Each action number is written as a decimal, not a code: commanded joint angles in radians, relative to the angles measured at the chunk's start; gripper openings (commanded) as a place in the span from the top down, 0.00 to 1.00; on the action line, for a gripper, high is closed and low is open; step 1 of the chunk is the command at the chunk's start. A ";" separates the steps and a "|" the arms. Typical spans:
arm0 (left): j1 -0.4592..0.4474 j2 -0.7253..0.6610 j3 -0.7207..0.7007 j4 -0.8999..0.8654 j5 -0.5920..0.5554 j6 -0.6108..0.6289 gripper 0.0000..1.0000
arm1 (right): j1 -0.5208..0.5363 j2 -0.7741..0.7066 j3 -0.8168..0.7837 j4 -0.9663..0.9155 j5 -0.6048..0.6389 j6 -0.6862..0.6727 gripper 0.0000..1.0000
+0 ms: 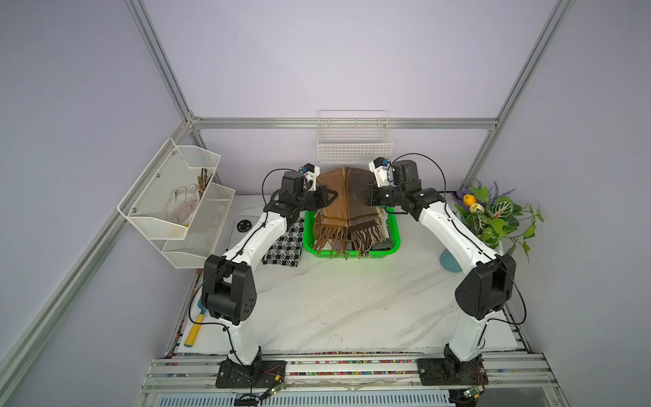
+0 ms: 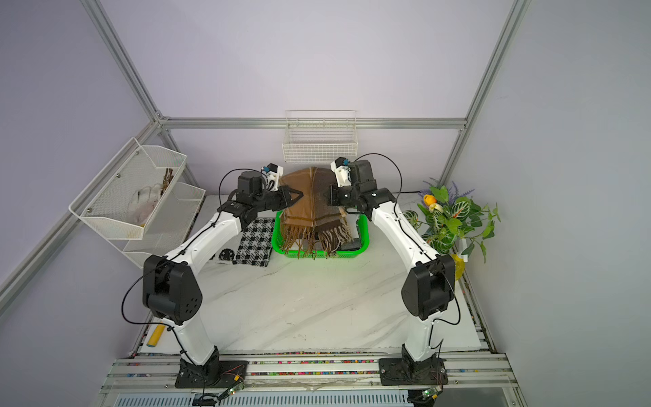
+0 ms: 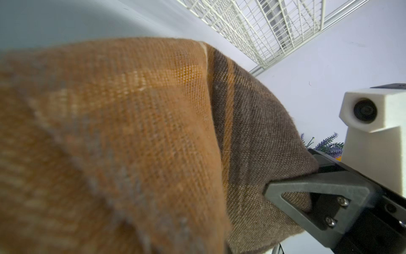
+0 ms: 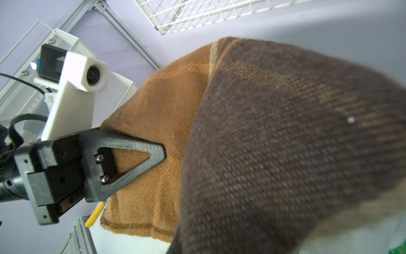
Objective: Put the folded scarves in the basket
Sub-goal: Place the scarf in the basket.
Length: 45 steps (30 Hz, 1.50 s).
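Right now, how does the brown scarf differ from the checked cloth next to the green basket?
The brown scarf is held up by the left gripper and right gripper above the basket; the checked cloth lies flat on the table. The brown scarf is tan and dark brown with fringe; the checked cloth is black and white, no fringe visible. Both are fabric.

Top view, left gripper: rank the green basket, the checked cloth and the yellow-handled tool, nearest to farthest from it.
From the left gripper, shut on the scarf:
1. green basket, just beneath the held scarf.
2. checked cloth, beside the basket on the robot's left.
3. yellow-handled tool, farthest, at the near left corner.
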 commanded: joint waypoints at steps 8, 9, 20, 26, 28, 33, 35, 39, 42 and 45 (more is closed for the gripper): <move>0.013 0.091 0.221 0.051 0.031 0.090 1.00 | -0.025 0.107 0.173 0.033 -0.002 -0.067 1.00; 0.018 0.107 0.238 0.033 0.036 0.095 1.00 | -0.031 0.126 0.186 0.027 -0.005 -0.058 1.00; 0.032 0.128 -0.154 0.341 0.117 -0.039 1.00 | -0.041 0.086 -0.152 0.161 -0.012 -0.054 1.00; 0.028 0.181 -0.205 0.347 0.136 -0.036 1.00 | -0.040 0.117 -0.226 0.129 0.049 -0.081 1.00; 0.024 0.180 -0.222 0.338 0.122 -0.020 1.00 | -0.042 0.110 -0.251 0.121 0.082 -0.099 1.00; 0.019 0.198 -0.240 0.312 0.106 -0.001 1.00 | -0.049 0.133 -0.274 0.056 0.169 -0.121 1.00; 0.018 0.199 -0.253 0.310 0.100 0.001 1.00 | -0.054 0.147 -0.284 0.040 0.182 -0.124 1.00; 0.018 0.191 -0.250 0.210 0.041 0.043 1.00 | -0.059 0.165 -0.297 0.043 0.185 -0.130 1.00; 0.020 0.178 -0.273 0.166 -0.017 0.067 1.00 | -0.060 0.173 -0.302 0.045 0.194 -0.130 1.00; 0.019 0.179 -0.280 0.137 -0.059 0.088 0.98 | -0.062 0.173 -0.309 0.055 0.237 -0.121 0.85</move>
